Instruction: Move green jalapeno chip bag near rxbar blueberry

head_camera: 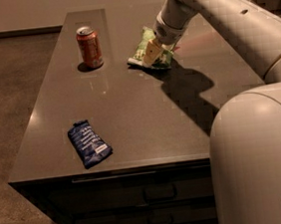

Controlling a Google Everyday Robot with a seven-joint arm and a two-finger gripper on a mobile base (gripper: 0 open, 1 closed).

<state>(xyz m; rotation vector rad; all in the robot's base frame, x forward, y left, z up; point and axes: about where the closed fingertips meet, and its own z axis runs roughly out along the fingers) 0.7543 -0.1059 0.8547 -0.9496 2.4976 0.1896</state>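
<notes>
The green jalapeno chip bag [147,52] lies at the far middle of the dark counter [130,110], crinkled, light green with white lettering. My gripper [152,52] is down on top of the bag at its centre, reaching in from the upper right, and covers part of it. The rxbar blueberry [88,143] is a flat dark-blue wrapper with white text lying near the counter's front left edge, well apart from the bag.
A red soda can [89,47] stands upright at the far left of the counter, left of the bag. My arm and its shadow cross the counter's right side. My white base [261,161] fills the lower right. Drawers sit below the front edge.
</notes>
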